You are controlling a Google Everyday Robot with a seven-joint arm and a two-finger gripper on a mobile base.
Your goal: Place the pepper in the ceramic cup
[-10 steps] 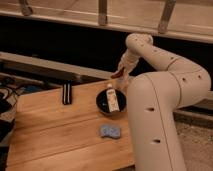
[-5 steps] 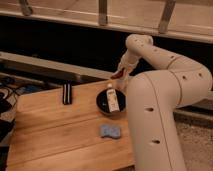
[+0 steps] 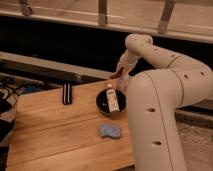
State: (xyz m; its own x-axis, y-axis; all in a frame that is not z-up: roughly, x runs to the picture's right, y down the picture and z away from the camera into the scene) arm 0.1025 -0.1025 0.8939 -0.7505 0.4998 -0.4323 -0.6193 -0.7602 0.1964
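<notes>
over the far rim of the dark cup (image 3: 101, 105), at the back right of the wooden table (image 3: 60, 135), i see my gripper (image 3: 119, 76) hanging with its tip pointed down. it is clenched on the pepper (image 3: 115, 75), a small dark-red piece that shows at the tip, off the table and just above the cup's back edge, not inside it. a white bottle (image 3: 112, 99) lies tilted in the cup and takes up most of it. a blue sponge (image 3: 110, 131) rests flat on the wood, near the cup on the side closer to me. a narrow black object (image 3: 66, 93) lies well apart to the left. the white arm (image 3: 160, 55) bends in from the right, and its bulky lower part covers the table's right edge.
</notes>
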